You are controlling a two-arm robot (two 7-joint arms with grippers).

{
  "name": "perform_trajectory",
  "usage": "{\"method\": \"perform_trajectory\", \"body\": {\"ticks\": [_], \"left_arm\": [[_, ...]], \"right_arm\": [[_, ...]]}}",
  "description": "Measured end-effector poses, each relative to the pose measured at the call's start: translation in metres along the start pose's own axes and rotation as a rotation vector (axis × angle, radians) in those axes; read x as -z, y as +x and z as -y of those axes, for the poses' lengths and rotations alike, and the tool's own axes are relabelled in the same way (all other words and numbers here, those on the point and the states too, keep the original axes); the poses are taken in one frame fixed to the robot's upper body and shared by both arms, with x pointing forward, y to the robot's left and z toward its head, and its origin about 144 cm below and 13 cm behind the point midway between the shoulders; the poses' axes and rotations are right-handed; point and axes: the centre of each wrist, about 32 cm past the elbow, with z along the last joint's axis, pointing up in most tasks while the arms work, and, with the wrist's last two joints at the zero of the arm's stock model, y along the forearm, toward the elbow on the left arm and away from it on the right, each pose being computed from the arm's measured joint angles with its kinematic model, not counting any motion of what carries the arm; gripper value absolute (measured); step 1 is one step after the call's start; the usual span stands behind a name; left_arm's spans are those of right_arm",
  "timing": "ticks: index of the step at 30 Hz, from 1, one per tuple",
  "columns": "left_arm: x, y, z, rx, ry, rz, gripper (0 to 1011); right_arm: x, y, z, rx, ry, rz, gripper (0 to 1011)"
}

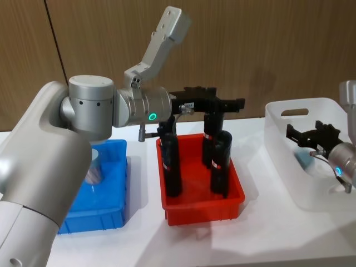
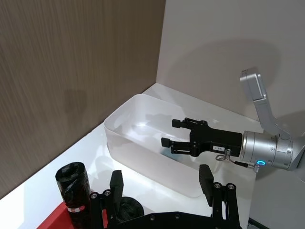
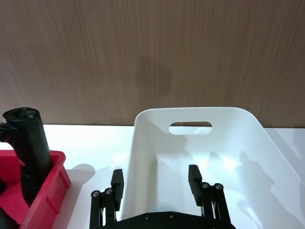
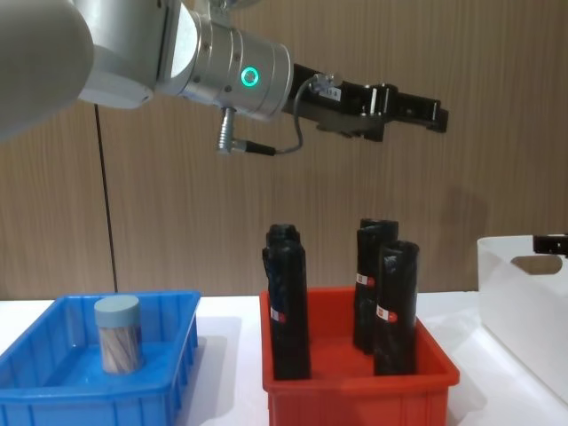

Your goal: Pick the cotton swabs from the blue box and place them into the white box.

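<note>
Chest view: one jar point(image 4: 118, 333) of swabs stands upright in the blue box point(image 4: 89, 408), not yet gripped. The left gripper point(image 4: 432, 115) hangs high above the red bin point(image 4: 355, 401), jaws wide and empty, probably to clear the tall black rolls point(image 4: 288, 302). The right gripper point(image 3: 155, 175) hovers over the white box point(image 3: 190, 114), jaws wide and empty, consistent with a release position.

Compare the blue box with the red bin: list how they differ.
Colour: the blue box is bright blue, the red bin red. Contents: the blue box holds one upright jar of cotton swabs; the red bin holds four taller black rolls, standing. Place: the blue box sits to the robot's left of the red bin. Shared: both are shallow, sloping-sided plastic bins on the white table.
</note>
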Motion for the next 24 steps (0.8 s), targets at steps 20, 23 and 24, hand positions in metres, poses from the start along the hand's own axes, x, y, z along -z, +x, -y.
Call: {"method": "perform_trajectory", "body": {"ticks": [20, 23, 24], "left_arm": [[0.0, 0.0, 0.0, 0.0, 0.0, 0.0, 1004], [0.0, 0.0, 0.0, 0.0, 0.0, 0.0, 1004], [0.0, 0.0, 0.0, 0.0, 0.0, 0.0, 1004]], "right_arm": [[0.0052, 0.0042, -0.0013, 0.015, 0.005, 0.0, 1001], [0.0054, 0.0042, -0.0008, 0.015, 0.008, 0.0, 1001], [0.0055, 0.0042, -0.0007, 0.015, 0.009, 0.0, 1001]]}}
